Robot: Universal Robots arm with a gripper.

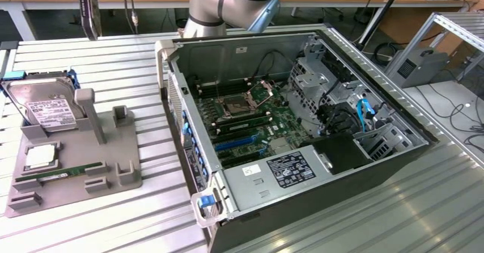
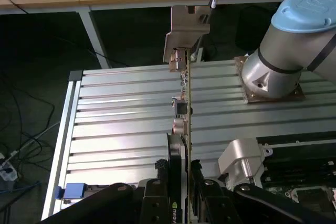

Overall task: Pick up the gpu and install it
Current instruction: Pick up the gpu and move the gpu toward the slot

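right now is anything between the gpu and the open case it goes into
Nothing visible does. The gripper is closed on the gpu, holding it on edge over bare table slats next to the computer case. The case's side is open, its motherboard uncovered, and the arm's base stands off to one side.

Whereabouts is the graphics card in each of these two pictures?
Exterior view: the gpu hangs above the slatted table, near the exterior view's upper left corner.
Wrist view: the gpu is edge-on, clamped in the hand, its silver bracket farthest out.
Shared landmark: the arm's grey base, mounted on the table.
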